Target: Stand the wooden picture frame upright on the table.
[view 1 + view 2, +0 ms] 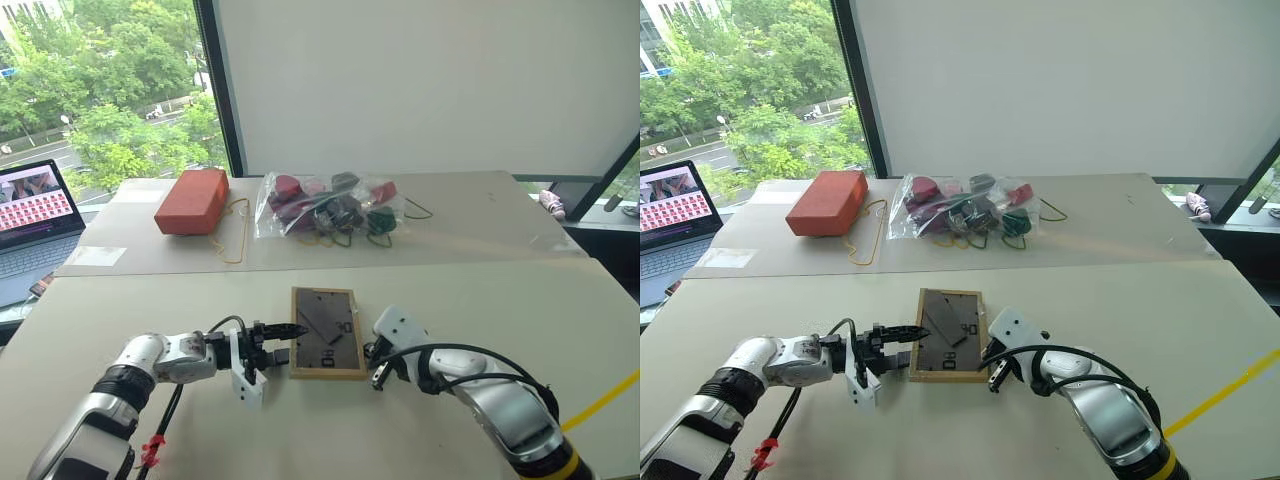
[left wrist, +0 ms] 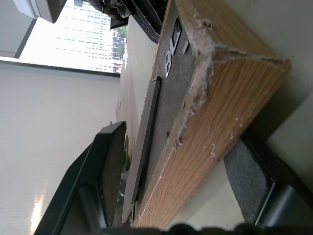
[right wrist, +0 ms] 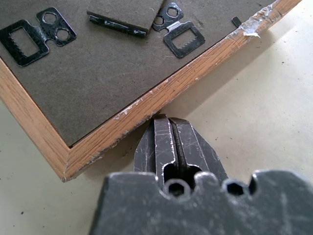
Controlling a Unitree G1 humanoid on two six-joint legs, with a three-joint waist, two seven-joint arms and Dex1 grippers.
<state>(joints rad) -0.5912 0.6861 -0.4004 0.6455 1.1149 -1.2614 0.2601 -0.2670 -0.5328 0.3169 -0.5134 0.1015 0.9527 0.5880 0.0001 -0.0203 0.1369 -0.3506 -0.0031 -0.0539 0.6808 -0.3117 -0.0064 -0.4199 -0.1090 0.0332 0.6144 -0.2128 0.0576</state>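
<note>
The wooden picture frame [image 1: 327,333] lies back-up on the table [image 1: 450,310]. The left gripper [image 1: 268,350] straddles its edge, apparently open; the right gripper [image 3: 168,142], closed, touches the opposite edge. A red block [image 1: 192,201] and bag [image 1: 330,207] sit behind.

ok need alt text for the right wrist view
A wooden picture frame lies face down on a pale table, its grey backing and metal hangers showing. The shut right gripper presses its tips against the frame's edge.

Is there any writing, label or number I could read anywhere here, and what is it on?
None is readable.
Small light-wood picture frame, lying dark grey back up: metal hangers on the backing, no writing to be seen.
Open laptop: its screen shows rows of small pictures, too small to read.
</note>
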